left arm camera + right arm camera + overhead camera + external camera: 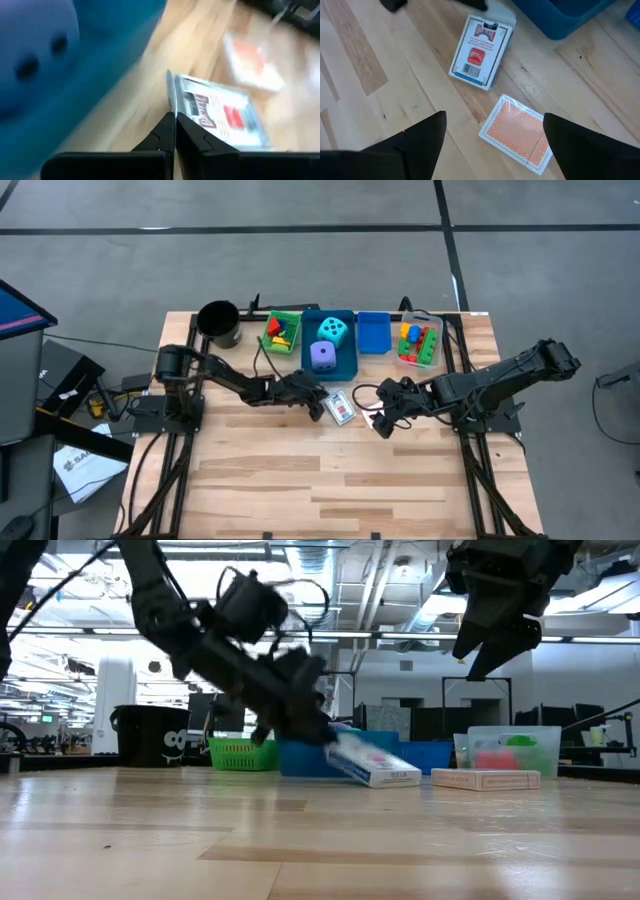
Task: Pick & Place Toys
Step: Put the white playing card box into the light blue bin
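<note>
A blue-and-white playing-card box (340, 409) lies in front of the blue bin (345, 366), and my left gripper (318, 402) is shut on its left end. A second card pack with an orange back (517, 134) lies flat on the table just to the right of the box. My right gripper (492, 125) hangs open above that pack, touching nothing. A cyan dotted die (333, 330) and a purple die (322, 356) sit in the blue bin. Coloured bricks fill the green bin (281, 330) and the clear bin (418, 342). My left gripper pinches a thin edge of the card box (171, 97) at its left end between the two shut fingers. The fingers slant down from the table's left. The box is tilted: the held end is raised, and the opposite end (403, 778) rests on the table.
A black cup (219, 323) stands at the far left and a small blue bin (373, 332) between the blue and clear bins. All bins line the far edge. Bare wood stretches across the near half of the table (330, 480).
</note>
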`<state>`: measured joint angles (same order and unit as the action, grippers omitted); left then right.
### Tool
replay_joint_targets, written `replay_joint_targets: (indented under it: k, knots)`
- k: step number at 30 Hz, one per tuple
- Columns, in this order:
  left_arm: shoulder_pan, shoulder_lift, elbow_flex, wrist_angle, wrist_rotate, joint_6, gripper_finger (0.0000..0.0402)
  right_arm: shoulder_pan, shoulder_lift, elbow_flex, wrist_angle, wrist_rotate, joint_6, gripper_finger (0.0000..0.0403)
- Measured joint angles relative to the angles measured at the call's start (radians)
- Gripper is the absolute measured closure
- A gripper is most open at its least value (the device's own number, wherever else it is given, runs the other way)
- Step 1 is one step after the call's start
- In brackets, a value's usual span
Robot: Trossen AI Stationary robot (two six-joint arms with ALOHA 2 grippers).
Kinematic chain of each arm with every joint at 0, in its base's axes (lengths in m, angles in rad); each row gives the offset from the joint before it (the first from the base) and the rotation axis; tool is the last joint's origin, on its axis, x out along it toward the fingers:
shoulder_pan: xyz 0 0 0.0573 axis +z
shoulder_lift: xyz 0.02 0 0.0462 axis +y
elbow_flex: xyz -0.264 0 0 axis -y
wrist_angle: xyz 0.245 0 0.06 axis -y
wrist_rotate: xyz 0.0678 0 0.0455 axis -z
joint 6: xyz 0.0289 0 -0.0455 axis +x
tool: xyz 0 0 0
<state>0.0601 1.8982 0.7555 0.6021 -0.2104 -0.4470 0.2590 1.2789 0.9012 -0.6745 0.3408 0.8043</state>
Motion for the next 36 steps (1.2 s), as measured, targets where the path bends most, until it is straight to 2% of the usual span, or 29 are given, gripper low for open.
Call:
replay_joint_targets:
  k: [12,16,24,28,36]
  knots:
    - [0.002,-0.336,0.001,-0.186,-0.023,0.133,0.0401,0.001,-0.003,0.011,0.054,0.001,-0.055,0.0076]
    - [0.002,-0.444,0.002,-0.249,-0.025,0.134,0.0401,-0.010,-0.004,0.038,0.135,0.002,-0.131,0.0076]
    - [0.002,-0.600,0.002,-0.248,0.002,0.128,0.0401,-0.046,-0.005,0.052,0.386,0.000,-0.293,0.0076]
    - [0.003,-0.657,0.002,-0.244,0.038,0.103,0.0401,-0.066,-0.005,0.052,0.432,-0.001,-0.383,0.0076]
    - [0.003,-0.699,0.002,-0.212,0.201,0.046,0.0401,-0.100,-0.005,0.052,0.480,-0.002,-0.486,0.0076]
